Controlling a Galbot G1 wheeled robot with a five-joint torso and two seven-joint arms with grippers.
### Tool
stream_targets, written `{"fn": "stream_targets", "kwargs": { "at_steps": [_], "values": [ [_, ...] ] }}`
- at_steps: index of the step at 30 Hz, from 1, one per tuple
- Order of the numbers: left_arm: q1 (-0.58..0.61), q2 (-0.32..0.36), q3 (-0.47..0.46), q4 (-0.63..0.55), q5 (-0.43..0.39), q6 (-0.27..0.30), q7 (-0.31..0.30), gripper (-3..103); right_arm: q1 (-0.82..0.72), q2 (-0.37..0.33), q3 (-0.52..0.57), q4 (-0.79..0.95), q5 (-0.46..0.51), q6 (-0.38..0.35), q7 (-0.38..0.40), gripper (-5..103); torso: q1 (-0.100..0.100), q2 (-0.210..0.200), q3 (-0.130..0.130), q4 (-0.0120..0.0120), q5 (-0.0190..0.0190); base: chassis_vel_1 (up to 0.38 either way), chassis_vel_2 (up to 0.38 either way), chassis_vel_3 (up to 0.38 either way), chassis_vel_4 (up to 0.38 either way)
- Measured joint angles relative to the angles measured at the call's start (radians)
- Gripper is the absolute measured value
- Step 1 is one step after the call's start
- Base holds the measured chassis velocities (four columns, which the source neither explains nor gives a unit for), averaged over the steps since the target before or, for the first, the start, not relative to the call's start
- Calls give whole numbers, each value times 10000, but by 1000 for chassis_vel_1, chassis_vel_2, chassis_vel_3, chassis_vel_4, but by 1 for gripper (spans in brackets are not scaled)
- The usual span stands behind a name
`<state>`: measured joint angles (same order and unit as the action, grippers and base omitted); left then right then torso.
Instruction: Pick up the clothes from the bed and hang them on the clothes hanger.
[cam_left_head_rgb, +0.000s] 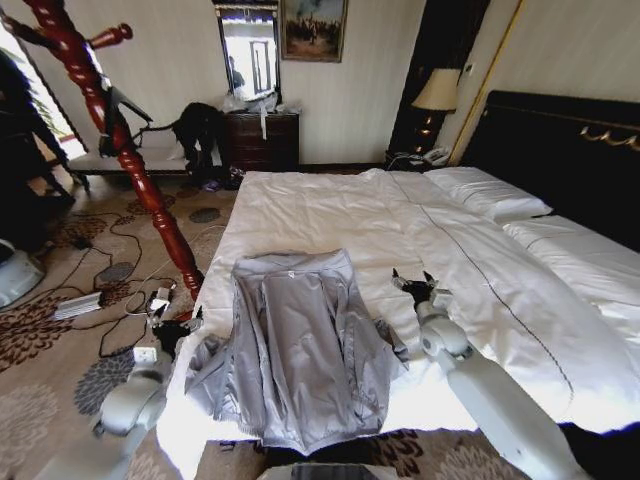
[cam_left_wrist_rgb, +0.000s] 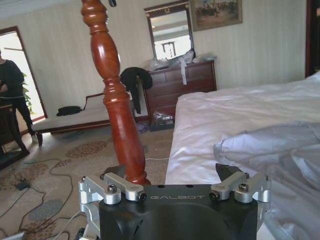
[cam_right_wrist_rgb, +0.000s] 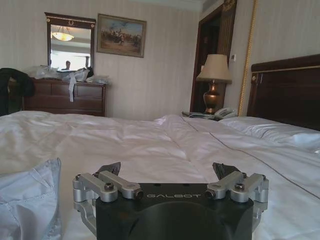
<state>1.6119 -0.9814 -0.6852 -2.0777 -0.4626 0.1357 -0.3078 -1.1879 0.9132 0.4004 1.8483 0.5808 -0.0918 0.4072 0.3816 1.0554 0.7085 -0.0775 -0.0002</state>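
The jacket (cam_left_head_rgb: 300, 345) lies flat on the bed (cam_left_head_rgb: 330, 205), its hem in view at six o'clock. The left gripper (cam_left_head_rgb: 178, 330) hovers at nine o'clock of it, the right gripper (cam_left_head_rgb: 415, 285) at three, both with fingers spread and empty. A red wooden post (cam_left_head_rgb: 125, 150) (a coat stand) rises at ten o'clock; the left wrist view shows it close ahead.

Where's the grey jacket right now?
In the head view the grey jacket lies flat on the bed, near its foot edge, between the left gripper and right gripper.
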Motion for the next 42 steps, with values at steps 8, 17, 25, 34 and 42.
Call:
{"fn": "stream_targets", "kwargs": {
  "at_steps": [8,17,25,34,42],
  "values": [
    [1420,-1447,-821,-969,869,-661,632,100,-3298,936,2114,1776,-1741,725,-572,100,0,0,0,-8,0,0,0,0,0],
    [3255,-2831,-1386,-1735,1522,-2529,2421,100,-6123,2754,3051,4259,-2767,1587,-1063,100,0,1,1,-3,1,0,0,0,0],
    [3881,-2501,-1381,-2351,926,-2906,2856,100,-7025,2825,2778,5399,-2559,1394,-1000,100,2,0,2,-4,-1,0,0,0,0],
    [3714,-2178,-1035,-2367,1097,-2895,2788,100,-6814,2743,3368,4952,-3613,1650,-96,100,3,-2,3,-6,1,0,0,0,0],
    [3165,-1815,-608,-2022,1497,-2729,2469,100,-6383,1916,4316,3699,-4878,2551,236,100,3,-3,3,-3,1,0,0,0,0]
  ]
}}
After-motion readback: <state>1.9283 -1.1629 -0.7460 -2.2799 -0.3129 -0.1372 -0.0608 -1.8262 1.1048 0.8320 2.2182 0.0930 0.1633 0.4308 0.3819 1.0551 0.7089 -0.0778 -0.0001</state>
